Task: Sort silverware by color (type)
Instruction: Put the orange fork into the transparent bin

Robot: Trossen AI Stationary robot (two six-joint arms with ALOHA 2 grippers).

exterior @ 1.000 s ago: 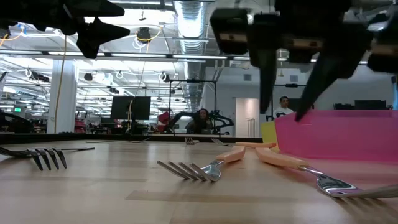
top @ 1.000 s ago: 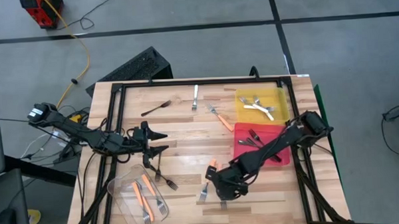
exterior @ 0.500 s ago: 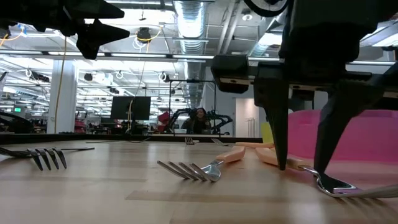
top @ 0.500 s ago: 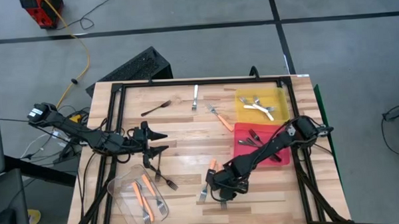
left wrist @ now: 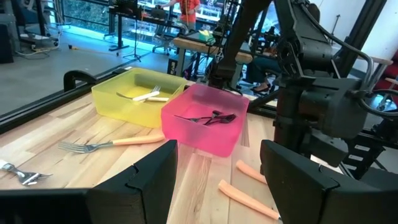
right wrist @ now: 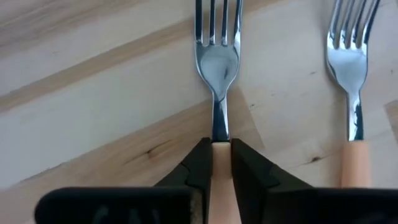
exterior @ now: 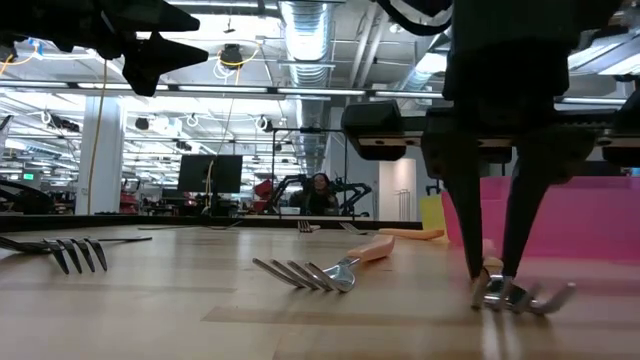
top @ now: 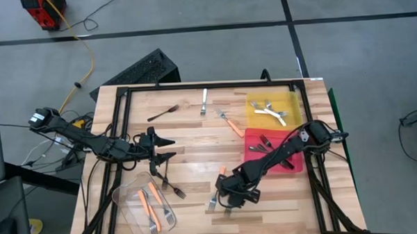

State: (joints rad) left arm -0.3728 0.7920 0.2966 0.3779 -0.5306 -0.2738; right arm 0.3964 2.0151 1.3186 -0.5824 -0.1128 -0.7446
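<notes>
My right gripper (top: 230, 198) (exterior: 493, 282) stands low over the near middle of the table, shut on an orange-handled fork (right wrist: 216, 68) with metal tines. A second orange-handled fork (right wrist: 351, 81) lies right beside it, flat on the wood. My left gripper (top: 169, 149) (left wrist: 217, 180) hangs open above the table's left half, with nothing between its fingers. A dark fork (top: 171, 188) lies on the table near it. Farther back lie another dark fork (top: 163, 112), a white-handled fork (top: 204, 102) and an orange-handled one (top: 229, 122). My right gripper pinches the fork's orange handle (right wrist: 221, 163) between its two fingers (right wrist: 198, 167), at the end where the metal neck begins. The fingers come steeply from above and lie along the fork. The fork's tines (exterior: 525, 297) rest low on the table top.
A clear tub (top: 143, 207) holding orange-handled forks sits at the near left. The yellow tray (top: 291, 104) with white-handled forks and the red tray (top: 249, 138) with dark forks stand at the right. A black frame (top: 193, 86) runs along the table's edges.
My right gripper has come down onto the table, its fingers first standing on either side of the orange-handled fork and then shutting on its handle. The fork's head has slid a little toward the gripper.
</notes>
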